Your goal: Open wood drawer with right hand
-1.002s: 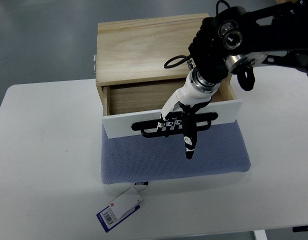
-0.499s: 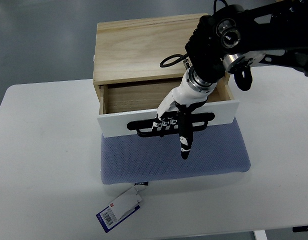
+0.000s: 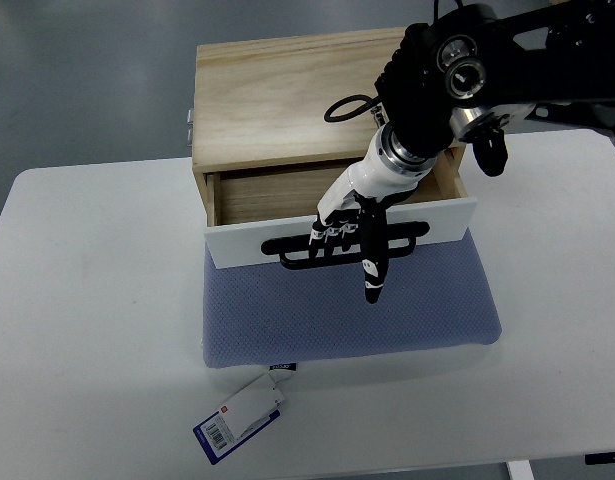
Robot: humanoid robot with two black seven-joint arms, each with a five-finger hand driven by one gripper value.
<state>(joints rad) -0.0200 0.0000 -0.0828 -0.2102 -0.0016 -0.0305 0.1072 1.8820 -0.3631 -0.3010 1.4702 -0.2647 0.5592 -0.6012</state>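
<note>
A light wood box (image 3: 287, 95) stands at the back of the white table. Its drawer (image 3: 277, 195) is pulled partly out, showing a bare wooden inside. The drawer has a white front panel (image 3: 237, 245) with a black bar handle (image 3: 287, 247). My right hand (image 3: 349, 235) reaches down from the upper right over the drawer. Its fingers are curled around the middle of the handle, and one finger (image 3: 373, 275) points down past the panel over the mat. My left arm is out of view.
A blue-grey mesh mat (image 3: 347, 320) lies in front of the box under the drawer front. Its white and blue tag (image 3: 239, 415) lies on the table (image 3: 87, 330) near the front edge. A small metal latch (image 3: 189, 125) sticks out of the box's left side.
The drawer front and my right hand shifted slightly left and then back right. The drawer stays about as far out as before.
</note>
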